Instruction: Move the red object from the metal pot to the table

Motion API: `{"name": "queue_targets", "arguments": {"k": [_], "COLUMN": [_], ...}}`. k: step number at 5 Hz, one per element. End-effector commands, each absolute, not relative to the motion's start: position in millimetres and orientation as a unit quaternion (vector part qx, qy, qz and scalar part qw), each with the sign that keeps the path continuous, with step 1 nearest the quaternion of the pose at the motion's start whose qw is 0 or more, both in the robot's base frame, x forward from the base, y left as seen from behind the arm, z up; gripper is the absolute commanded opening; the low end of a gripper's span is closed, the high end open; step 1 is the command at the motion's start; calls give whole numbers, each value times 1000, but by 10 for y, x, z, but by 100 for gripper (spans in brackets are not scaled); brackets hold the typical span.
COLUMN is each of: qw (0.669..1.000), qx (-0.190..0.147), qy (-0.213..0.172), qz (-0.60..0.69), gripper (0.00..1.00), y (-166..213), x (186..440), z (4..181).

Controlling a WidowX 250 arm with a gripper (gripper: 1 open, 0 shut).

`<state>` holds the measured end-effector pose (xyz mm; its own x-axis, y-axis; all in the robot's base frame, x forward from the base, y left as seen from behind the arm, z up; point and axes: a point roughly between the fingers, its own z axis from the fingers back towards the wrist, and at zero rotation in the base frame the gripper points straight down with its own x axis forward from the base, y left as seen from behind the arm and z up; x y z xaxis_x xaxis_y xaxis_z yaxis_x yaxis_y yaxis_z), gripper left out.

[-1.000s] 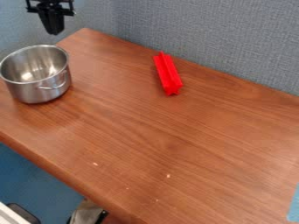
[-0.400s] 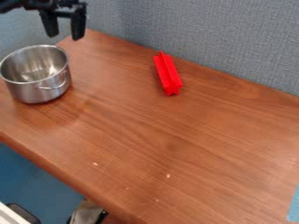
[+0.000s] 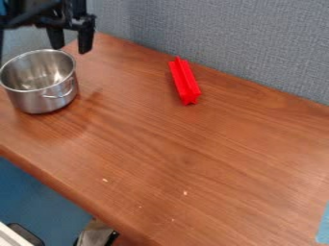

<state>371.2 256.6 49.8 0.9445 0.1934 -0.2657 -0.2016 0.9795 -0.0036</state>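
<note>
The red object (image 3: 186, 80), a bright red bar, lies flat on the table (image 3: 193, 154) towards its far edge, well to the right of the metal pot (image 3: 38, 82). The shiny pot stands at the table's left end and shows its reflective inside and its outer side. My black gripper (image 3: 71, 38) hangs above the pot's far rim, in front of the wall. It is open, its two fingers spread wide with nothing between them. It touches neither the pot nor the red bar.
A grey-blue textured wall runs behind the table. The table's front and left edges drop off to a blue floor area, with a small dark and white object (image 3: 92, 235) low at the front.
The gripper has come down at the upper left, and its fingers have spread from nearly together to wide open. The red object and pot have stayed put.
</note>
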Motion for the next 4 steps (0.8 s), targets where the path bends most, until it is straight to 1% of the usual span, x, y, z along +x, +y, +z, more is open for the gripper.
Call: {"name": "queue_targets", "arguments": {"k": [1,2,3,4], "qw": [989,988,985,983], "qx": [11,15,17,14], "qy": [115,132,156,172], "qz": [87,75,69,61], "gripper": [100,100,100,0], "y": [2591,2592,2704,2790], "x": [3771,3800,3884,3974], "z": [614,409,373,377]}}
